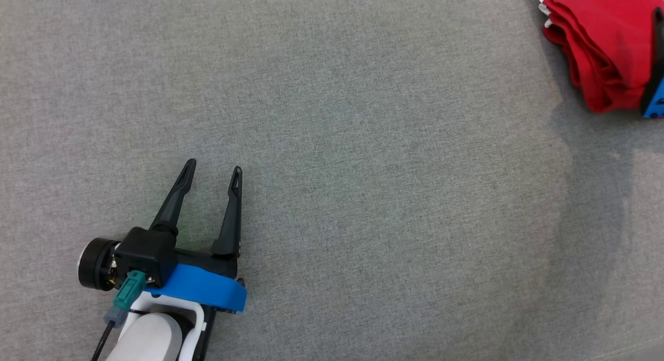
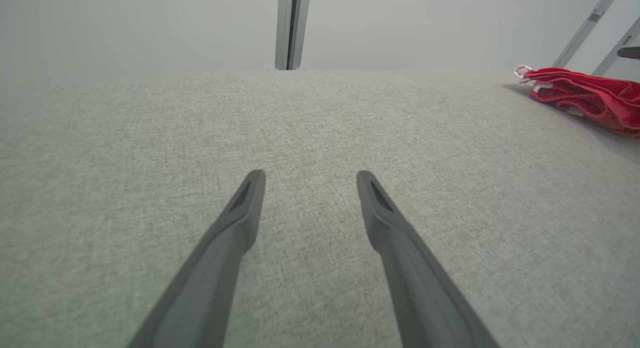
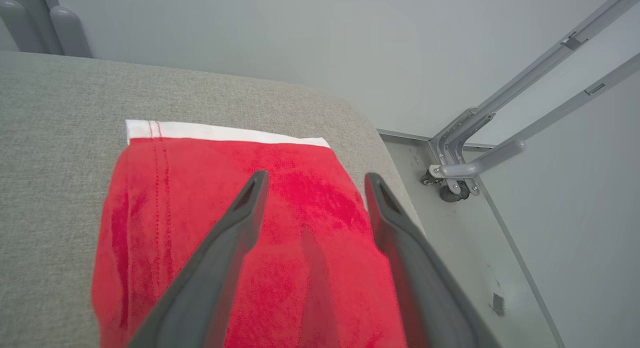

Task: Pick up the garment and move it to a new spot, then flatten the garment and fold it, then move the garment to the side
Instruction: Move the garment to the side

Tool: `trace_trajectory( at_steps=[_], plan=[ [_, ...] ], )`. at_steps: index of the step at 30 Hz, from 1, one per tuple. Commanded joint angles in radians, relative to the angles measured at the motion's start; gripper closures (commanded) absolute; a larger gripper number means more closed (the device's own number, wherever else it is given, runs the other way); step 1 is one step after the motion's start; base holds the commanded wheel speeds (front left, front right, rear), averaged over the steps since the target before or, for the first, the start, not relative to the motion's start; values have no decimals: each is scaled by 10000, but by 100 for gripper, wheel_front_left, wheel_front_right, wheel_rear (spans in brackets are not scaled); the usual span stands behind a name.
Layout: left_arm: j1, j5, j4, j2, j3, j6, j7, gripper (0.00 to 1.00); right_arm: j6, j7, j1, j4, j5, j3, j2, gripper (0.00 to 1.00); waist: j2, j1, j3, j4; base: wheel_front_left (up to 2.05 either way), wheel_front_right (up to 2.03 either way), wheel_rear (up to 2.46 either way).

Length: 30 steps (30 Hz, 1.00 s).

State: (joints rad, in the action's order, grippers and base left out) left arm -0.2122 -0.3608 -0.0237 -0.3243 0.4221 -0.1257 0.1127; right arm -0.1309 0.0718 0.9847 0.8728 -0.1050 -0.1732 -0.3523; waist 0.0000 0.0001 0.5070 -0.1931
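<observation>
Garment (image 1: 596, 44) looked soft, light & floppy, so you needed to pinch all folded layers by white hem (image 3: 225, 133), w/ right gripper (image 3: 315, 180) & left gripper (image 1: 213, 169) both spread, empty.

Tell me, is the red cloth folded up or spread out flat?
Folded. The garment is a small, thick bundle, with several red layers stacked along its left edge in the head view.

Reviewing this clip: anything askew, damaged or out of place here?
Nothing is damaged or spilled. The garment lies folded near the table corner, close to its edge; in the head view its stacked layers look slightly uneven. The right gripper is open over it, the left gripper open over bare table.
</observation>
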Motion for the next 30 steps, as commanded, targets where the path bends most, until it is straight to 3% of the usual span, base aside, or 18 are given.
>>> trace_trajectory(
  at_steps=[1, 10, 20, 25, 30],
  plan=[
    [-127, -64, 23, -23, -59, -63, 58, 0, 3, -165, 174, 58, 27, 25, 112, 0, 0, -1, -75, -16, 0, 0, 0],
    [-91, -395, 397, 20, -540, -244, 617, 0, 3, -1424, -67, -133, 540, 981, 742, 0, 0, -1, -1027, 49, 0, 0, 0],
    [496, -1118, 1496, 249, -1385, -367, 1285, 0, 3, -2677, -1355, -414, 1254, 1958, 2160, 0, 0, -1, -2565, 353, 0, 0, 0],
    [1045, -1321, 2138, 440, -1584, -305, 1458, 0, 1, -3153, -2706, -796, 1557, 1900, 2800, 0, 0, -1, -3313, 693, 0, 0, 0],
    [1553, -1365, 2374, 689, -1528, -266, 1492, 0, 1, -3321, -4235, -1793, 1306, 1917, 3007, 0, 0, -1, -3818, 1106, 0, 0, 0]
  ],
)
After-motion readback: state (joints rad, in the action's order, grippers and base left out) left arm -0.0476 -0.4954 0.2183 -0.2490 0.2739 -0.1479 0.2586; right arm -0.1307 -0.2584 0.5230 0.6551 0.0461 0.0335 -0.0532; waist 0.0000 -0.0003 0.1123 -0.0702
